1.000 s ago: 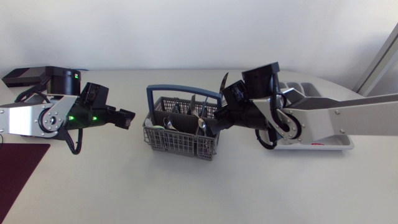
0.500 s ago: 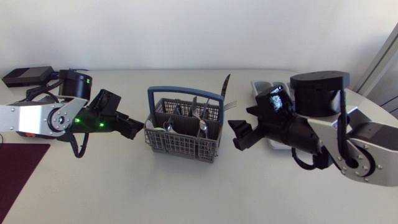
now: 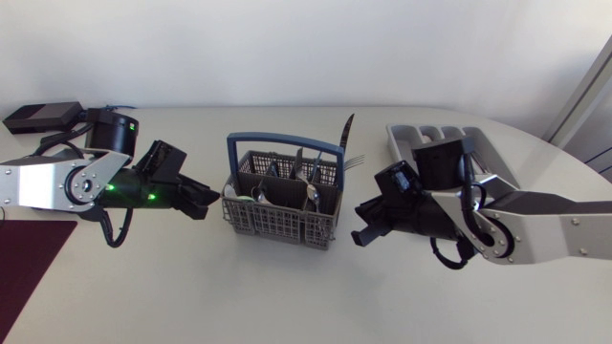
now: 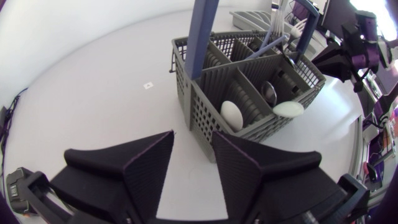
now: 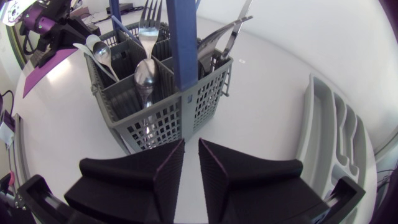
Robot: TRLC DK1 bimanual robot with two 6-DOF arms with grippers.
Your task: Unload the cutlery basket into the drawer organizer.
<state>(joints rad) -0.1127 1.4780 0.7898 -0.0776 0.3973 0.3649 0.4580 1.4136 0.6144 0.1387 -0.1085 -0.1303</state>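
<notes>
Lab: white table [image 3: 191,287], robot arms [image 3: 57,182]

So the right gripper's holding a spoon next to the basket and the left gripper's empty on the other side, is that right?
Not quite: the right gripper holds nothing, as the right wrist view shows. It is next to the basket, and the left gripper is empty on the other side.

The head camera looks down from above on the whole worktop [image 3: 191,296], with the basket [image 3: 277,222] at mid-frame and one arm entering from each side edge. Each wrist camera rides just behind its own pincer, low and close. The left pincer [image 4: 193,134] and right pincer [image 5: 191,142] face the basket from opposite ends. All three views share the basket.
</notes>
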